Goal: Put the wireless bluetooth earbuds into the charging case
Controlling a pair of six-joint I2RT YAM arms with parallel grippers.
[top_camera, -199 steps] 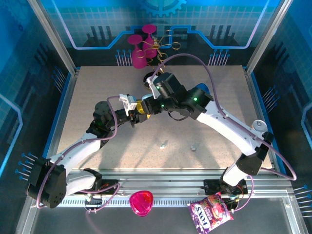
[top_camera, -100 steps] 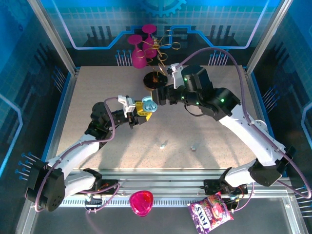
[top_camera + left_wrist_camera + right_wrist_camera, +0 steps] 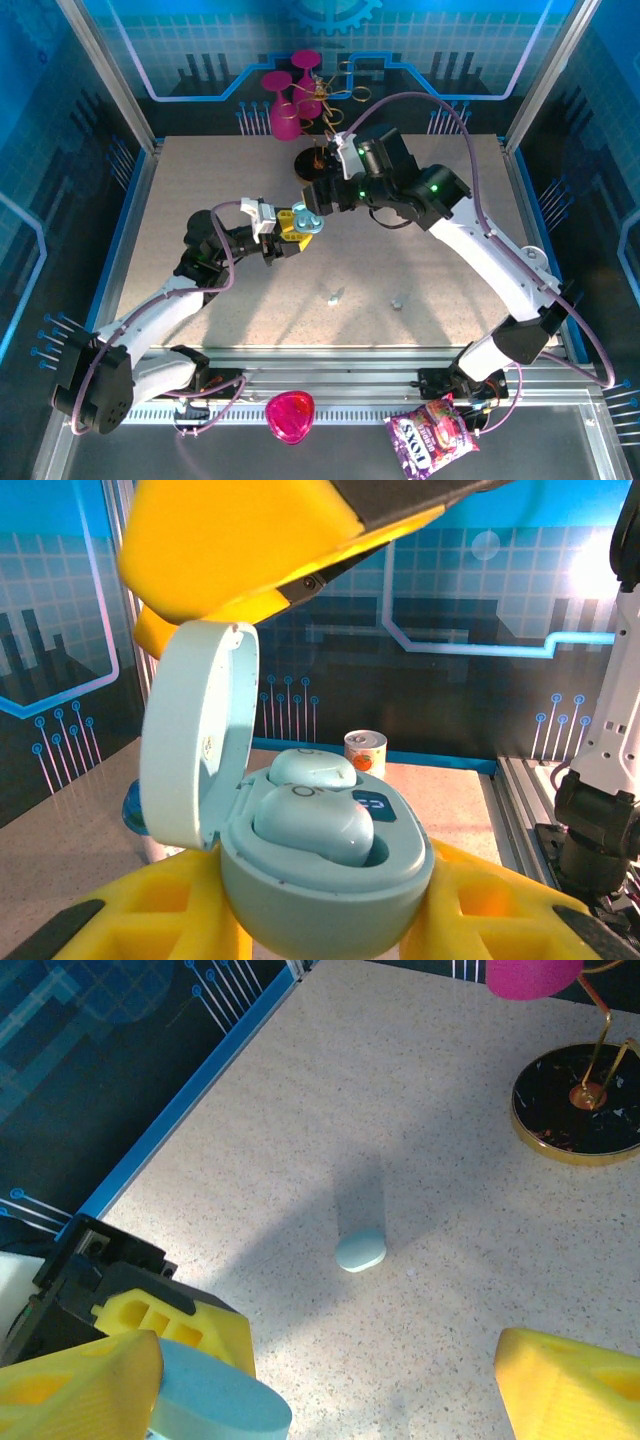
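Two loose earbuds [image 3: 333, 296], bare table [image 3: 200, 200] around

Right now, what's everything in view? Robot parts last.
pale blue pebble-shaped plastic charging case: 1, lid open, held above the speckled beige table
pale blue-white plastic earbuds: 4, two seated in the case (second), two loose on the near table
small pale blue oval piece: 1, on the table; case or bud unclear
round black gold-rimmed stand base: 1, back of table
magenta goblets: at least 2, back edge
white and orange can: 1, table edge
pink heart-shaped dish: 1, front rail
purple snack bag: 1, front rail, right
left end effector: yellow fingers, shut on the case
right end effector: yellow fingers, open, beside the case
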